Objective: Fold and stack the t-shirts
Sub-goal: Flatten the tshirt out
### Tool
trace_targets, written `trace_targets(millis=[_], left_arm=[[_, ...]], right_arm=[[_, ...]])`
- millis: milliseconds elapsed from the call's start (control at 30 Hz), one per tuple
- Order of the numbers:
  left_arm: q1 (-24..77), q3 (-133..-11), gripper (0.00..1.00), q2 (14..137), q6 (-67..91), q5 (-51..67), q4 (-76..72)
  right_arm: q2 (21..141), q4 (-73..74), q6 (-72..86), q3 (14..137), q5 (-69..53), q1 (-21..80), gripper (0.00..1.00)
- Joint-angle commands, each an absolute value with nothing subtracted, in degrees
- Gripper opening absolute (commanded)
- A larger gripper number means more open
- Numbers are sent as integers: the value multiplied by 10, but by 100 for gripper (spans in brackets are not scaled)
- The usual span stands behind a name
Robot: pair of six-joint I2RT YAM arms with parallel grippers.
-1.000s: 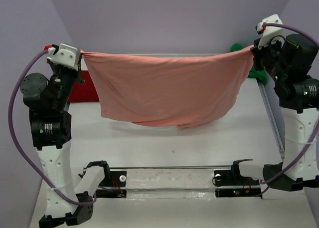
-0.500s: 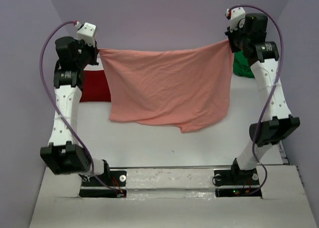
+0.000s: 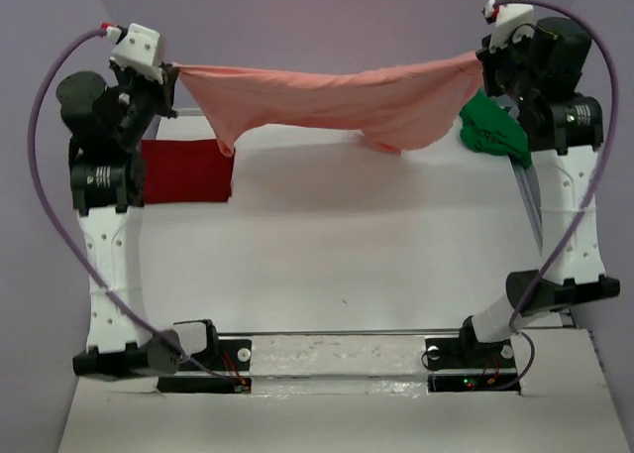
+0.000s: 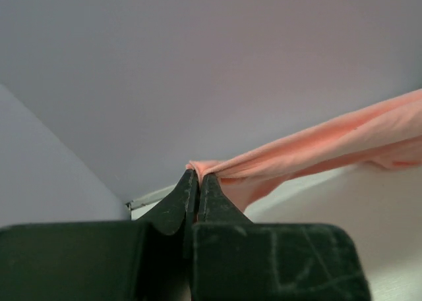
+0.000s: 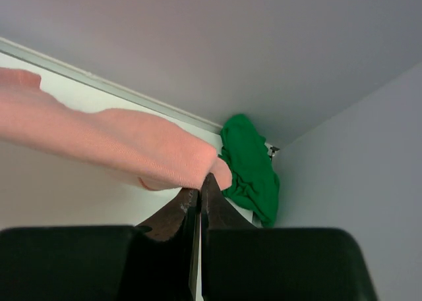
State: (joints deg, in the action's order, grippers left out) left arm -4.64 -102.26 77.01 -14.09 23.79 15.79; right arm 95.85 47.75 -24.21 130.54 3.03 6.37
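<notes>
At the far left, the left arm stands raised with the left gripper [image 3: 170, 69] high above the white table [image 3: 337, 265]. Its wrist view shows the two dark fingers [image 4: 181, 195] pressed together on a bunched corner of the salmon-pink t-shirt [image 3: 337, 96], the cloth pinched right at the tips. A purple cable [image 3: 45, 126] loops out from that wrist and down the arm's outer side.

Below and just beside this arm, the deep red t-shirt [image 3: 183, 170] lies flat on the table near the back-left corner.

The salmon-pink t-shirt hangs in the air between the two arms, stretched into a sagging band across the back of the table, with folds drooping lowest near its left end and right of the middle. It is off the table surface.

Further right, the bright green t-shirt [image 3: 488, 128] sits crumpled in the back-right corner, close under the pink cloth's right end.

At the far right, the right gripper [image 3: 483, 61] is also raised, its jaws closed tight on the other corner of the salmon-pink t-shirt.
</notes>
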Motion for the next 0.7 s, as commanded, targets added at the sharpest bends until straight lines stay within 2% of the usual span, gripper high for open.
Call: trace_targets(millis=[0, 100, 167, 200, 233, 267, 300, 333, 367, 500, 667], left_arm=[[-52, -949, 0, 621, -159, 250, 146], [-53, -848, 0, 520, -207, 268, 170], [-53, -818, 10, 489, -263, 334, 237], [-53, -785, 36, 451, -300, 368, 283], [-53, -769, 46, 430, -330, 384, 313], [-53, -752, 78, 387, -342, 394, 343], [-53, -737, 90, 370, -358, 405, 359], [-53, -718, 96, 355, -366, 408, 377], [-52, -714, 99, 334, -366, 410, 398], [-52, -737, 99, 324, -388, 434, 440], [-52, -791, 96, 372, -392, 442, 433]], right_arm=[[818, 465, -235, 1252, 6, 59, 0], [728, 491, -218, 1152, -35, 59, 0], [683, 518, -213, 1110, -56, 59, 0], [640, 566, -207, 1070, -84, 59, 13], [620, 586, -205, 1052, -101, 59, 29], [582, 599, -199, 1036, -113, 59, 44], [560, 610, -186, 1017, -132, 59, 76], [538, 616, -184, 977, -146, 59, 96], [518, 615, -177, 958, -154, 54, 100], [467, 600, -171, 901, -130, 38, 100], [507, 562, -172, 894, -68, 38, 100]])
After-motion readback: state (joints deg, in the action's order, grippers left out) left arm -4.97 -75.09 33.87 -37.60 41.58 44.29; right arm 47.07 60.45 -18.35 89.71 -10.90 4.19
